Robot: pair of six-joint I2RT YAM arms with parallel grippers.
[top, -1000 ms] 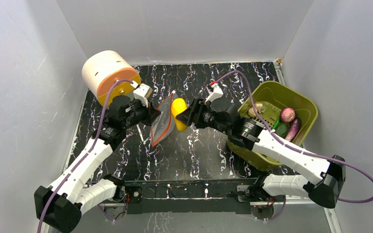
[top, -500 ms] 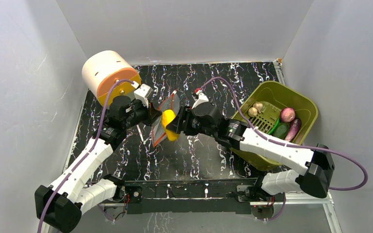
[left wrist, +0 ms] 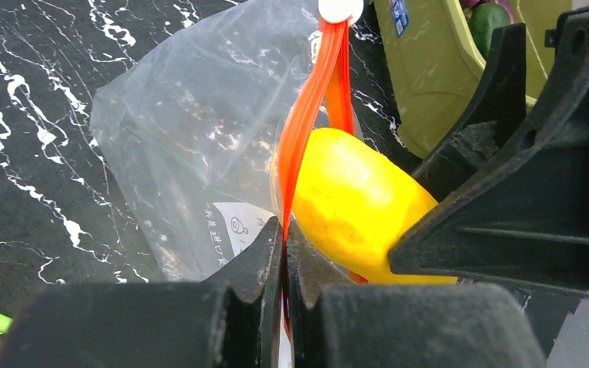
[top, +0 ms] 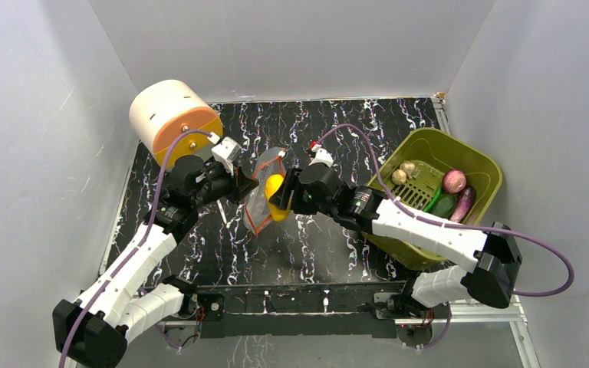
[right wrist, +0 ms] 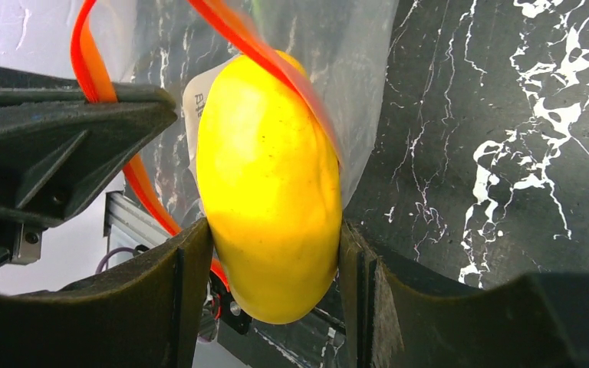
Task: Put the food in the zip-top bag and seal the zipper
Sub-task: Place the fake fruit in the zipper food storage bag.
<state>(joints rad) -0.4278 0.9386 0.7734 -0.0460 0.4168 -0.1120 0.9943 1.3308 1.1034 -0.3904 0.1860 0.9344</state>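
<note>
The clear zip-top bag [top: 259,205] hangs above the black marbled table. My left gripper [left wrist: 284,230] is shut on the bag's orange-red zipper [left wrist: 307,123] at one lip of the mouth. My right gripper [right wrist: 276,238] is shut on the yellow lemon-like food [right wrist: 268,192], one finger on each side. The lemon's far end is pushed between the two orange lips, and clear plastic covers its upper part. From above, the lemon [top: 274,186] shows inside the bag's mouth between the left gripper [top: 244,184] and the right gripper [top: 282,195]. More food lies in the basket.
The olive-green slotted basket [top: 485,162] at the right holds a pink-purple round piece [top: 453,181], a dark eggplant [top: 464,203], a green piece [top: 445,205] and beige lumps [top: 403,172]. A cream and orange cylinder [top: 170,116] stands at the back left, close behind the left arm.
My right gripper has carried the lemon leftward and down into the bag's mouth. The bag's lips have spread apart around it. The left gripper has kept its hold and shifted slightly.
</note>
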